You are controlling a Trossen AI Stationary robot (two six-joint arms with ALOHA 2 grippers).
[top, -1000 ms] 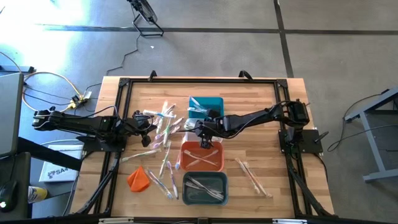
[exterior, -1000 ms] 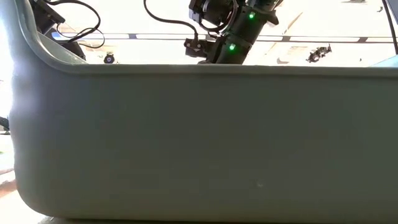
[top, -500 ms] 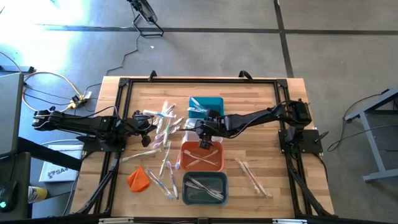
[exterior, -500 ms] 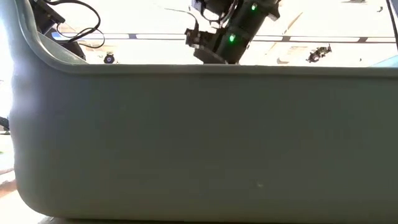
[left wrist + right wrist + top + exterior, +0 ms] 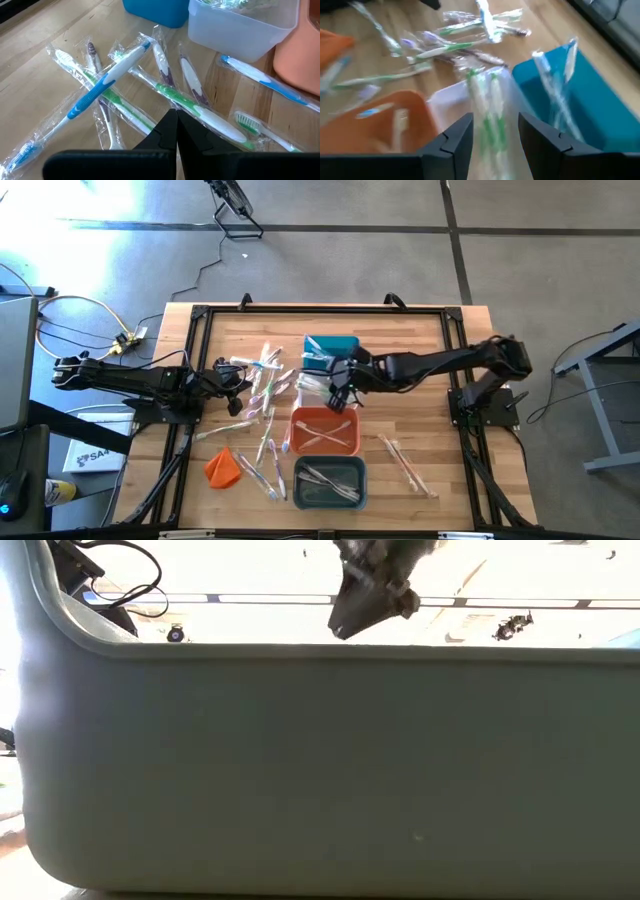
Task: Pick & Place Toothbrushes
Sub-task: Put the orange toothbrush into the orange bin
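While the right gripper [image 5: 340,392] hangs over the middle of the pale wooden slatted table [image 5: 420,350], its two dark fingers [image 5: 454,142] stand spread with nothing between them; below it in the right wrist view lie a clear plastic bin [image 5: 485,130] with green-handled wrapped toothbrushes inside, a teal rectangular plastic bin [image 5: 570,95] with pale ones, and an orange rectangular plastic bin [image 5: 385,125] with a few more; seen from above, the teal bin sits at about twelve o'clock from the table's centre, the clear one just at its seven o'clock, the orange bin at six o'clock of the gripper, and a grey rectangular plastic bin [image 5: 329,482] further toward six, holding several sticks; the low view is filled by this grey bin's wall.

The left gripper [image 5: 243,380] waits at nine o'clock from the centre, fingers [image 5: 172,135] pressed together and empty, low above a loose scatter of thin wrapped plastic toothbrushes [image 5: 107,80], blue-and-white, green and purple; more of them lie toward seven o'clock, near a small crumpled orange cloth lump [image 5: 222,468]; two pale ones [image 5: 403,462] rest apart at about four o'clock.
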